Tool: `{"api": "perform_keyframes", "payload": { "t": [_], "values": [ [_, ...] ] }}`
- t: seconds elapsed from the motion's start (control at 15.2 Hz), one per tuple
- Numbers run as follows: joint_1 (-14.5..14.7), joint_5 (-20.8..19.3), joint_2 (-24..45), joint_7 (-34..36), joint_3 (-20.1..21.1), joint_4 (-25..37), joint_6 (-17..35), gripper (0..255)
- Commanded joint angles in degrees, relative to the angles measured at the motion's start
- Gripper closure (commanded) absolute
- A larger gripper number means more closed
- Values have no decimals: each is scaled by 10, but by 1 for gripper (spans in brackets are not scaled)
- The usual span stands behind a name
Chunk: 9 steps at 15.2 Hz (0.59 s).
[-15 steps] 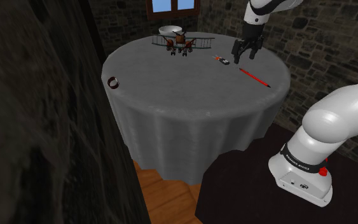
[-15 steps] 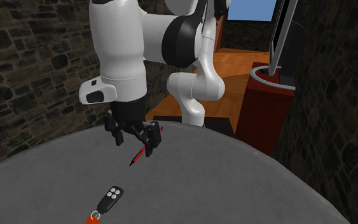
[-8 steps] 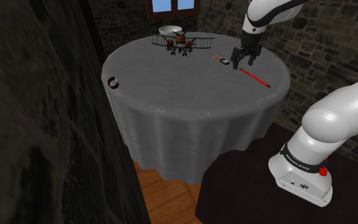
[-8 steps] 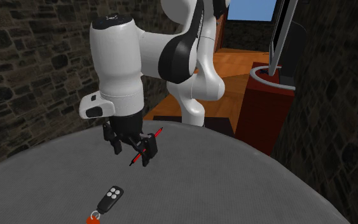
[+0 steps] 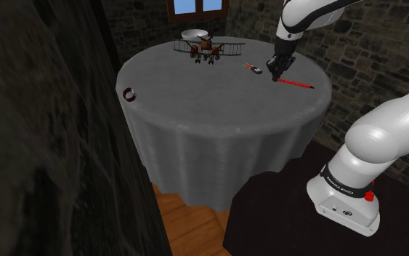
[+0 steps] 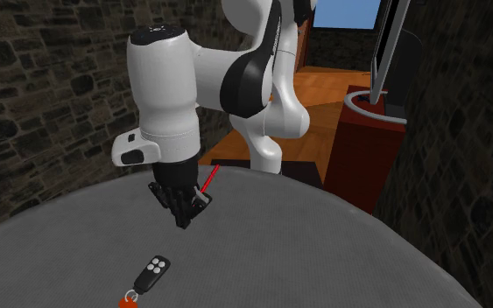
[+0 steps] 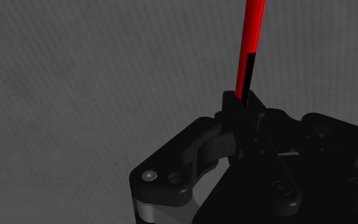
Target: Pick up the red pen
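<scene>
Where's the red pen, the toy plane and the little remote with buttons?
red pen (image 5: 297, 84): shoulder view, middle of its red shaft.
toy plane (image 5: 204, 48): shoulder view, its body between the wings.
little remote (image 6: 155, 272): second exterior view, its black face with buttons.

Key fob (image 5: 254, 70) just beside the gripper (image 5: 273, 78) clasping the red pen (image 5: 297, 84), toward the shoulder view's left; biplane model (image 5: 203, 49) and bowl (image 5: 194, 34) farther that way; near tablecloth (image 5: 217, 113) open.

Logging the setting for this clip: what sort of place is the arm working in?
Probably a room in a stone-built house: rough stone walls, a wood-plank floor, and a round table draped in grey cloth, where the gripper is shut on the red pen.
</scene>
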Motion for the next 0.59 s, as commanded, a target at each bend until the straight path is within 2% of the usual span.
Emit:
{"api": "perform_keyframes", "payload": {
  "t": [0.0, 0.2, 0.53],
  "values": [
    [-1, -2, 1, 0, -1, -1, -1, 255],
    [-1, -2, 5, -1, -2, -1, 3, 255],
    [-1, 0, -9, -2, 1, 27, -40, 255]
  ]
}}
